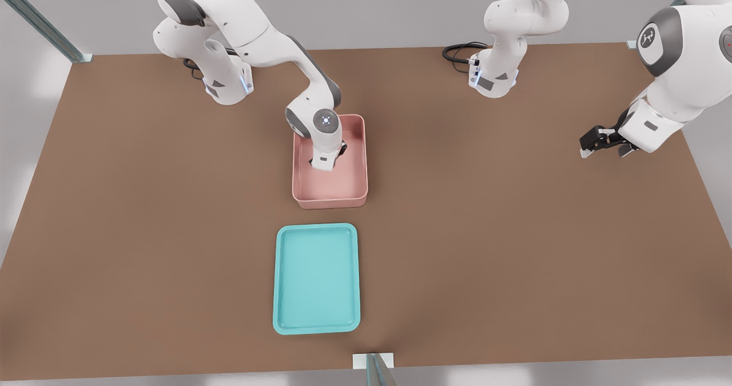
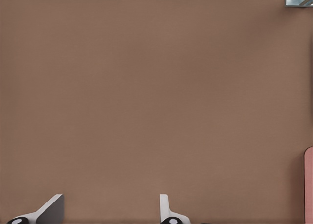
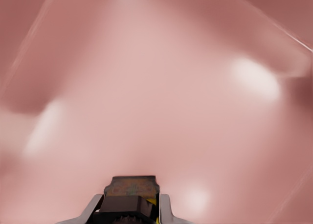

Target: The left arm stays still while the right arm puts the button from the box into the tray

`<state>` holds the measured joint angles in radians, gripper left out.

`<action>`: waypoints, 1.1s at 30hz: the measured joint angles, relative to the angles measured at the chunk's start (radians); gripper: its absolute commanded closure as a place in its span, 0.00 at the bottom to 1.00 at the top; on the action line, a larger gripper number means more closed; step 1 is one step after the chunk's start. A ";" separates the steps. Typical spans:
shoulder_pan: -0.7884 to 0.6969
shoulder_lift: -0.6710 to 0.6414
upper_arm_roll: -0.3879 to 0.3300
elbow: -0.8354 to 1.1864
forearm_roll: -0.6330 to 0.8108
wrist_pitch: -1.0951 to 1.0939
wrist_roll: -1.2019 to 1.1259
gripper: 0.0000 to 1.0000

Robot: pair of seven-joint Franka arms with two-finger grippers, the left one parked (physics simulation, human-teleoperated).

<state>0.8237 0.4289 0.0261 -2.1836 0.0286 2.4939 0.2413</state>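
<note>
The pale pink box (image 1: 330, 200) stands mid-table in the front view, and its edge (image 2: 308, 185) shows in the left wrist view. My gripper (image 1: 327, 158) reaches down inside the box, its fingertips hidden there by the wrist. In the right wrist view the gripper (image 3: 130, 204) is shut on the button (image 3: 131, 189), a small dark body with a bit of yellow, pinched between the two fingers just over the pink floor (image 3: 156, 87). The teal tray (image 1: 317, 277) lies nearer the table's front edge, apart from the box, with nothing in it.
The parked arm's black gripper (image 1: 603, 140) hangs over the table at the front view's right. A black cable (image 1: 457, 51) loops by the far arm base. A metal post (image 1: 374, 369) stands at the table's front edge, just past the tray.
</note>
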 measured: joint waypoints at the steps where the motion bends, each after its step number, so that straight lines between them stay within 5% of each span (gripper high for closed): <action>1: 0.000 -0.002 0.000 0.000 0.002 0.000 -0.001 0.57; 7: -0.032 -0.103 0.003 0.021 0.009 -0.038 -0.011 0.57; 11: -0.154 -0.177 0.005 0.210 0.010 -0.092 -0.025 0.57; 17: -0.289 0.222 -0.038 0.822 0.009 -0.121 -0.057 0.57; 20: -0.301 0.313 -0.049 0.865 0.009 -0.109 -0.073 0.55; 21: -0.303 0.321 -0.050 0.853 0.006 -0.107 -0.075 0.00; 25: -0.318 0.318 -0.052 0.843 -0.002 -0.117 -0.097 0.00; 28: -0.327 0.132 -0.050 0.841 -0.003 -0.275 -0.112 0.00; 33: -0.547 -0.218 -0.061 0.772 -0.048 -0.699 -0.138 0.00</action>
<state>0.2770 0.2105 -0.0351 -1.4118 -0.0195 1.7950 0.1034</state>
